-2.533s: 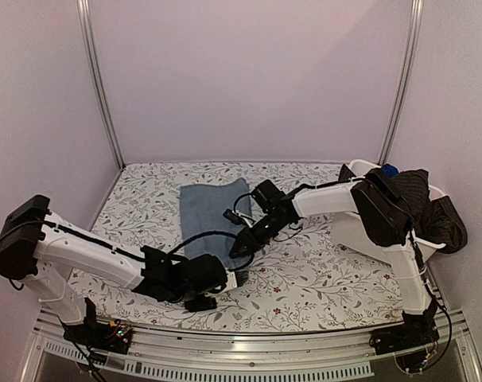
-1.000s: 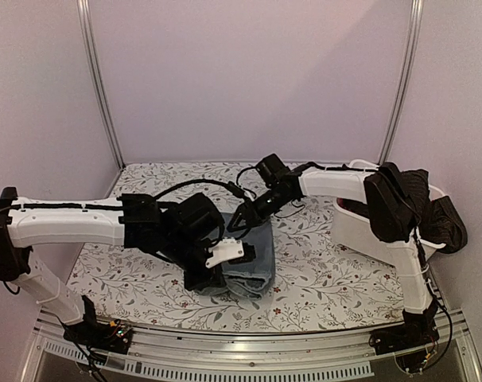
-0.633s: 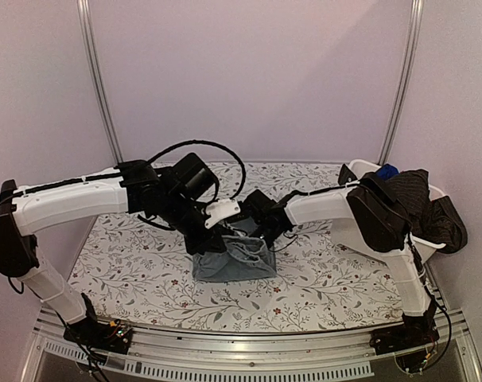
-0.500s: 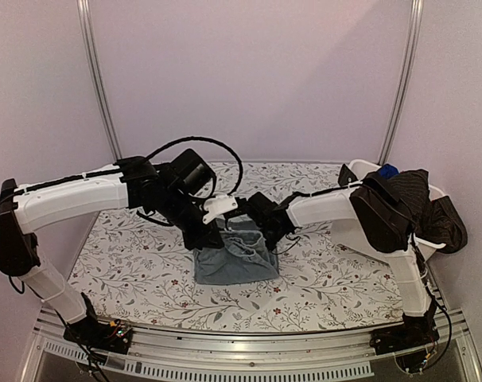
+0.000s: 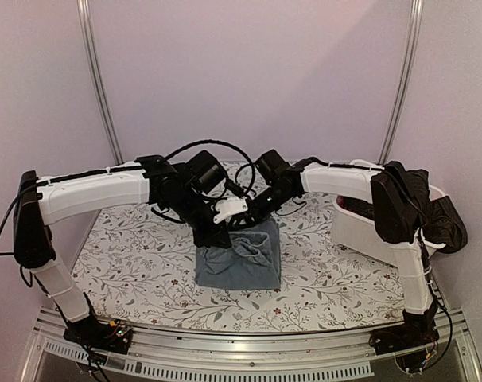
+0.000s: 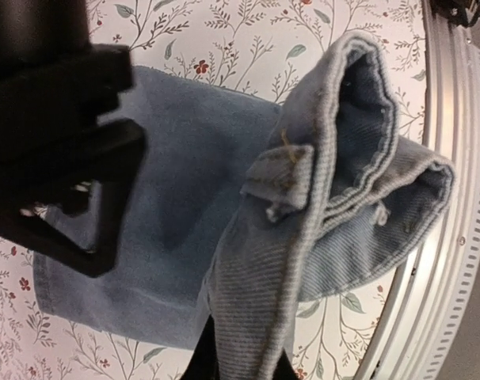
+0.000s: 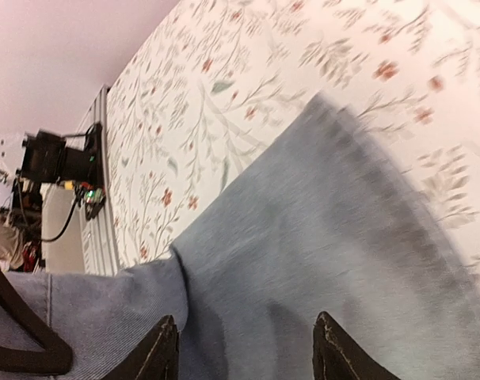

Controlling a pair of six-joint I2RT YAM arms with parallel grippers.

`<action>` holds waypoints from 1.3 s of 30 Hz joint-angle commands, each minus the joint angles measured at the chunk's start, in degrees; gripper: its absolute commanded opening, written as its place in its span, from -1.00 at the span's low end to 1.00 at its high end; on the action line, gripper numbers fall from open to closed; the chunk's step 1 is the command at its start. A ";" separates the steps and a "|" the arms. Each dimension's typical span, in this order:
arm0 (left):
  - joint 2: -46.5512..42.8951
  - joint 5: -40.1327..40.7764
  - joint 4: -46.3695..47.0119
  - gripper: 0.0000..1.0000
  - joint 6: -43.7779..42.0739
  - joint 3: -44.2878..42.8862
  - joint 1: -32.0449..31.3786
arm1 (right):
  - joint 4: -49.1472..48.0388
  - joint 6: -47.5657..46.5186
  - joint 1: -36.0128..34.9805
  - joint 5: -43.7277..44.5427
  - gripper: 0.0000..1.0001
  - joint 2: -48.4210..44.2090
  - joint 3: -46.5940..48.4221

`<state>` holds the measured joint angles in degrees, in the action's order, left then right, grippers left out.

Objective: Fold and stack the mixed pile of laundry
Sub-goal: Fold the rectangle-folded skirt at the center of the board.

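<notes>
Top external view shows the light blue denim piece (image 5: pixel 241 263) in the middle of the worktop (image 5: pixel 130 255), which wears a floral-patterned cover. The denim lies as a folded, roughly square bundle, and its far edge is bunched and lifted off the cover. Both arms reach in over that far edge from either side. The left pincer (image 5: pixel 223 237) is at the raised left corner and the right pincer (image 5: pixel 249 216) hovers just beside it, a little farther back.

From the left wrist, the left pincer (image 6: pixel 240 362) is pressed together on a thick, doubled fold of the denim (image 6: pixel 335 198). The seam and stitching rise from between the dark fingertips, while the flatter part of the cloth spreads on the cover below.

From the right wrist, the right pincer (image 7: pixel 248 356) stands spread. Its two fingers (image 7: pixel 162 348) are apart above the denim (image 7: pixel 319 237) and nothing is gripped between them.

At the right side of the worktop sits a white plastic bin (image 5: pixel 356 231). Dark cloth (image 5: pixel 438 216) is heaped in it and drapes over its far rim, well apart from the denim.
</notes>
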<state>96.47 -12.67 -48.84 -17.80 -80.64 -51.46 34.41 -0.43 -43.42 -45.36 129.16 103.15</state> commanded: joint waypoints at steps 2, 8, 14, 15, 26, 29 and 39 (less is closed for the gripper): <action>4.81 0.66 0.43 -1.00 -3.24 -5.52 2.27 | -0.94 6.88 5.85 9.38 0.16 2.23 6.55; 9.99 2.73 0.81 -0.99 -4.55 -9.69 4.40 | -1.01 6.52 6.72 8.43 0.17 9.46 9.07; 11.36 3.95 3.88 -0.95 -5.77 -9.31 7.44 | -0.57 5.15 6.68 7.13 0.12 13.51 8.82; 11.74 4.10 4.31 -0.95 -5.76 -9.58 7.92 | -0.38 4.84 6.68 6.94 0.09 13.78 8.82; 16.97 4.41 7.31 -0.75 -6.12 -12.00 10.52 | -0.59 4.68 7.42 7.94 0.07 11.56 9.29; 17.10 8.75 9.72 -0.46 -4.69 -11.64 11.20 | -0.68 6.53 9.00 11.94 0.18 8.91 10.48; 5.79 11.89 17.30 0.36 6.53 -3.43 18.19 | -2.12 11.01 13.80 15.34 0.36 -5.66 9.99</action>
<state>109.95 1.50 -35.51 -17.47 -87.90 -37.08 33.45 9.19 -30.76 -30.39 132.90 112.33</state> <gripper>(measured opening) 0.661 0.677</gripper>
